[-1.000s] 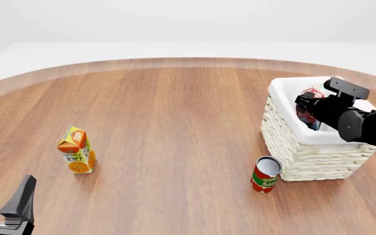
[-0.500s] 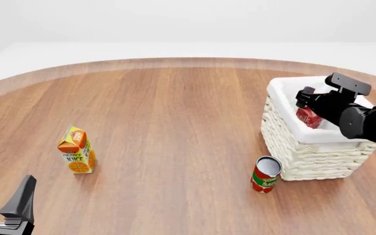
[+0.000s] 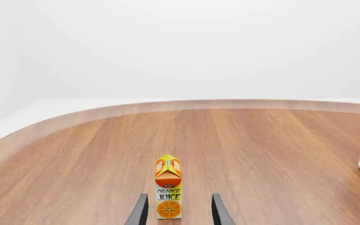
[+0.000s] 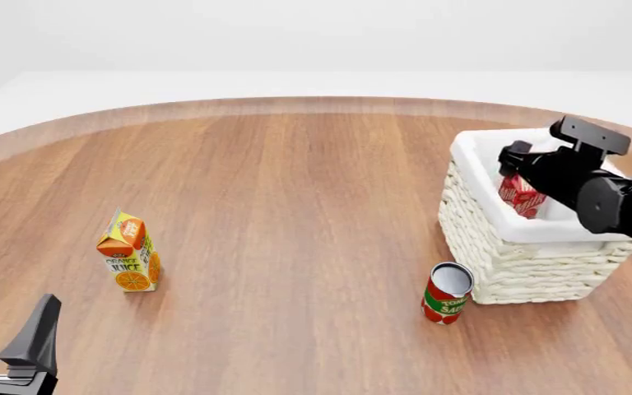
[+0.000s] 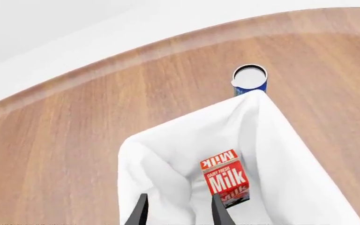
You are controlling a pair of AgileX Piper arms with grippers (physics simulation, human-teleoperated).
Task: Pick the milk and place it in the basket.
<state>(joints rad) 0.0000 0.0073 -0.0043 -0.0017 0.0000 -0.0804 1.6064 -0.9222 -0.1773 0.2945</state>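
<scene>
a red milk carton (image 5: 226,180) with white lettering and a blue-and-white base lies against the white cloth lining of a cream woven basket (image 4: 480,239). an orange-and-yellow juice carton (image 4: 129,253) and a red, green-banded tomato sauce can (image 4: 446,295) with a silver top stand on the brown wood-grain worktop (image 4: 294,206). both grippers are black.

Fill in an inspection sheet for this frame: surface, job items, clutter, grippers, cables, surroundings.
Surface: round wooden table.
Job items: milk lies inside the basket, free of the fingers.
Clutter: juice carton upright at left; red can beside the basket; a blue can past the basket.
Grippers: right gripper open above the basket; left gripper open, facing the juice carton.
Cables: nothing seen.
Surroundings: plain white.
</scene>
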